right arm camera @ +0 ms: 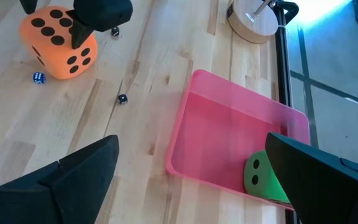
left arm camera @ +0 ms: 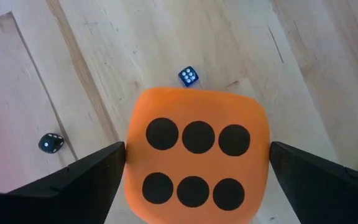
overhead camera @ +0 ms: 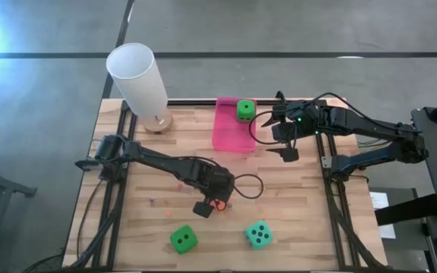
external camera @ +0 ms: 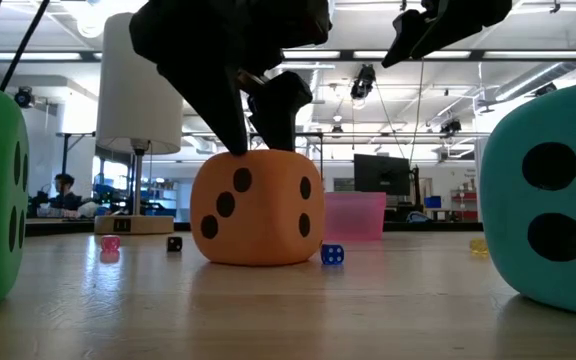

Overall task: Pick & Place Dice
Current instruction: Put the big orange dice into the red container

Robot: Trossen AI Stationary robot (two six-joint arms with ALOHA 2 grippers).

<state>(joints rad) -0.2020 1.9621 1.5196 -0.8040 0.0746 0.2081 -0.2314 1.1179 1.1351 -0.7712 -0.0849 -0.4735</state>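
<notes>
The left gripper (left arm camera: pixel 194 171) hangs straight over the orange die (overhead camera: pixel 218 205) near the middle of the bench (overhead camera: pixel 294 197), its fingers (left arm camera: pixel 79 180) spread wide so that one stands on either side of the cube. The six-pip face looks up between them and neither finger presses the soft sides yet — the stance reads as a lineup for a top-down pinch, not a grasp.

The pink tray (overhead camera: pixel 230 133) sits at the far edge of the bench beside the lamp base (overhead camera: pixel 158 121), and one green die (overhead camera: pixel 245 110) already lies in its far corner, so the tray looks like the drop-off. The right gripper (overhead camera: pixel 279 136) hovers just beside the tray's edge, its fingers (right arm camera: pixel 73 180) equally wide and empty, probably kept above the tray and clear of the left arm.

Two more dice wait at the near edge: a second green die (overhead camera: pixel 183 239) and a teal die (overhead camera: pixel 259 235), well apart from each other and from the tray. A few tiny hard dice — a blue one (left arm camera: pixel 188 76) and a black one (left arm camera: pixel 50 142) — lie scattered close to the orange cube; they seem to be clutter rather than targets.
</notes>
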